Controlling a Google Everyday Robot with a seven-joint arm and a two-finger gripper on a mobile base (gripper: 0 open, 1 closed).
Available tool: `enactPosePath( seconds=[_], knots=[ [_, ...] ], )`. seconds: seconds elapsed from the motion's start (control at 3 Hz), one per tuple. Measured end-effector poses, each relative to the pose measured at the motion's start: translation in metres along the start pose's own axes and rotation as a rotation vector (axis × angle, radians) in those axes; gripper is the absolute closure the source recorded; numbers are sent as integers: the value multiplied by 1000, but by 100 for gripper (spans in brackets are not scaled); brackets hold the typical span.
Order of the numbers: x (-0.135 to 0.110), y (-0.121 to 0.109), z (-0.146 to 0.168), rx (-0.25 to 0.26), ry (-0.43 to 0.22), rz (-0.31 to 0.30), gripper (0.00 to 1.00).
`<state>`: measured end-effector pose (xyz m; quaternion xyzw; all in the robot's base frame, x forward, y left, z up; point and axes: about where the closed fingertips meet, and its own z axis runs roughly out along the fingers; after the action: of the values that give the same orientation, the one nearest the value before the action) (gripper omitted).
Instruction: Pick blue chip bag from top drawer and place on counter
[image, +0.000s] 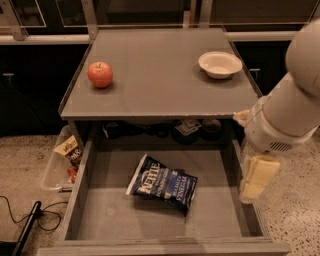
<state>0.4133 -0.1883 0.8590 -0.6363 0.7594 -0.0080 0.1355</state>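
Observation:
The blue chip bag (162, 184) lies flat in the middle of the open top drawer (81, 196), its white "Kettle" lettering facing up. The grey counter (160, 80) sits above and behind the drawer. My gripper (256, 179) hangs from the white arm (292, 112) at the right, over the drawer's right wall. It is to the right of the bag, apart from it, and holds nothing.
A red apple (100, 74) stands on the counter's left and a white bowl (220, 64) on its right. A clear plastic bin (51, 172) with a tan snack packet (70, 149) sits on the floor to the left. A black cable (30, 220) lies at the lower left.

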Motion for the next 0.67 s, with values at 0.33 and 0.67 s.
enactPosePath(
  seconds=[0.33, 0.67],
  knots=[
    [-5, 7, 57, 0, -58, -19, 0],
    [-4, 8, 57, -2, -57, -19, 0]
  ],
)
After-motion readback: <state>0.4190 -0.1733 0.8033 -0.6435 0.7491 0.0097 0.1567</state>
